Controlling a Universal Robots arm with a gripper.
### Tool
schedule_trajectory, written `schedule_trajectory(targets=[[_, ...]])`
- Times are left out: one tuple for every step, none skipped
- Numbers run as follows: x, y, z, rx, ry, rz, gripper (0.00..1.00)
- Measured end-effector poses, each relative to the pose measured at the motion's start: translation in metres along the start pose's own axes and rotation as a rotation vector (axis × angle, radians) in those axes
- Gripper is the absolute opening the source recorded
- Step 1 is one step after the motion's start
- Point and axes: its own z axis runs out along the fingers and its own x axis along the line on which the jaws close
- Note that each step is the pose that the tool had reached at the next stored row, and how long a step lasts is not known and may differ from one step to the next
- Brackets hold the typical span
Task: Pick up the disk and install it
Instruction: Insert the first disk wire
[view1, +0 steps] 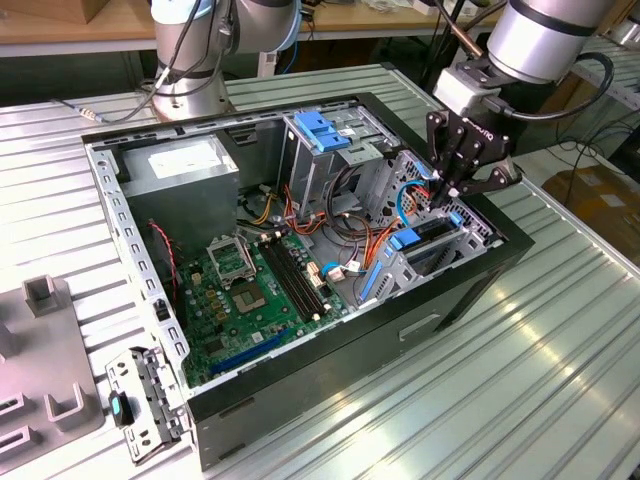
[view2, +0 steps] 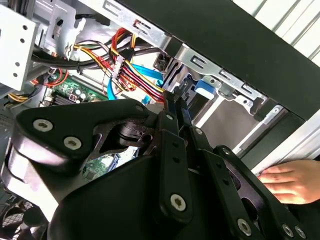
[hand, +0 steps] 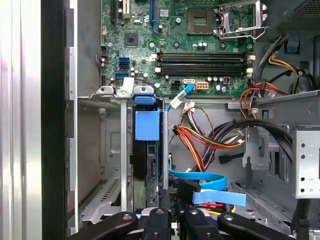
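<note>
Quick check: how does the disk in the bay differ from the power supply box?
The disk is a thin slab standing on edge, under the end effector; the power supply is a bulky box lying flat in the opposite corner. The disk has blue trim; the power supply is plain grey with a white label. Both sit inside the case.

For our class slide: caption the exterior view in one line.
Robot gripper lowered onto the disk standing in its bay inside an open computer case.

Green motherboard (view1: 250, 295), blue-railed disk (view1: 425, 240), black fingers (view1: 447, 190), red-yellow-orange wires (hand: 202, 142), black case (view1: 400, 330)
</note>
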Motion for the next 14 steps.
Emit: schedule_trajectory(targets=[[0.0019, 0.0000, 0.0005, 0.0000, 0.0004, 0.003, 0.16], [0.0036, 0.0000, 0.0009, 0.0000, 0.0006, 0.003, 0.16], [0.0053, 0.0000, 0.0014, 0.0000, 0.0006, 0.004, 0.16], [0.0068, 0.0000, 0.0016, 0.0000, 0.0004, 0.004, 0.16], [0.0087, 0.0000, 0.0018, 0.0000, -0.0011, 0.004, 0.16], [0.0100, 0.0001, 0.0020, 0.0000, -0.0023, 0.004, 0.16], [0.0111, 0.0005, 0.0024, 0.0000, -0.0027, 0.004, 0.16], [0.0119, 0.0012, 0.0027, 0.0000, -0.0026, 0.004, 0.16], [0.0123, 0.0022, 0.0031, 0.0000, -0.0027, 0.004, 0.16], [0.0125, 0.0032, 0.0035, 0.0000, -0.0027, 0.004, 0.16], [0.0126, 0.0039, 0.0039, 0.0000, -0.0025, 0.004, 0.16], [0.0127, 0.0046, 0.0043, -0.0001, -0.0025, 0.004, 0.16], [0.0131, 0.0052, 0.0051, 0.0000, -0.0026, 0.004, 0.16], [0.0141, 0.0052, 0.0056, 0.0000, -0.0026, 0.004, 0.16]])
